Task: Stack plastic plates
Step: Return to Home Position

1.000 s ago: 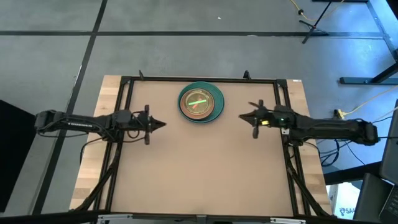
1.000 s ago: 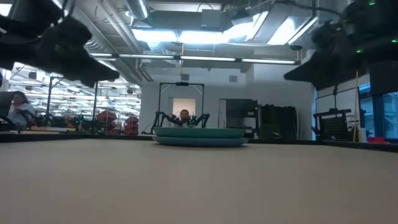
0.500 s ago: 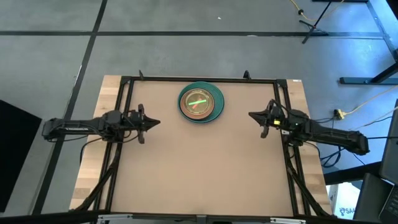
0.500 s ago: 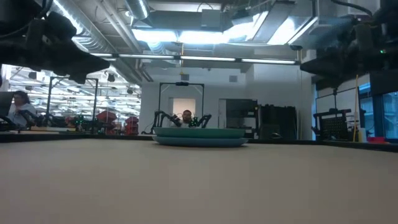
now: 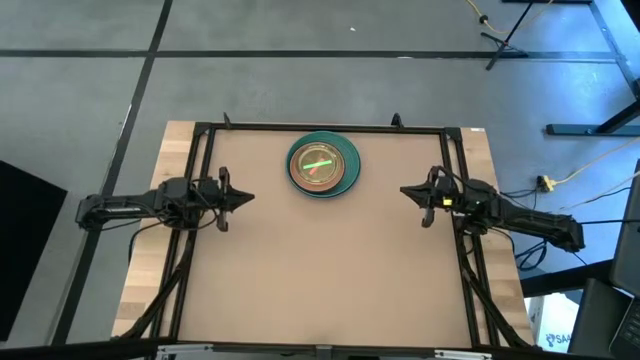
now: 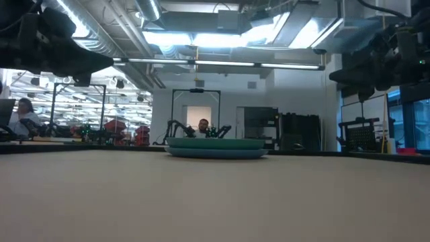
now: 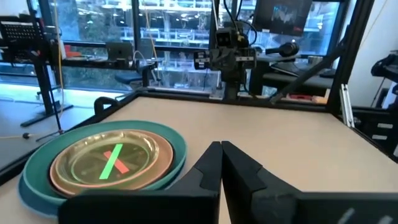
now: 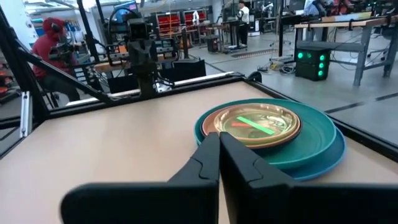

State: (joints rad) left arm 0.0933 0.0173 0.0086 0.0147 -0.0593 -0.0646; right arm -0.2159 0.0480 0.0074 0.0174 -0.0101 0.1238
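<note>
The plastic plates [image 5: 323,167] sit in one stack near the table's far edge: a blue one at the bottom, a teal one on it, a salmon-pink one, then a small translucent green one on top [image 7: 111,163] [image 8: 260,126]. The low view shows the stack [image 6: 215,146] edge-on. My left gripper [image 5: 250,196] hangs shut above the table's left side, pointing right, clear of the stack [image 7: 219,148]. My right gripper [image 5: 403,190] hangs shut above the right side, pointing left [image 8: 217,138].
The brown table top [image 5: 320,270] is bare in front of the stack, framed by a black rail [image 5: 320,128]. A person in a red hood [image 8: 48,43] sits in the room beyond the table's left side. Another robot station [image 6: 196,128] shows behind the far edge.
Both arms have drawn back from the middle: the left gripper toward the table's left edge, the right gripper toward the right edge. The stack has stayed where it was.
</note>
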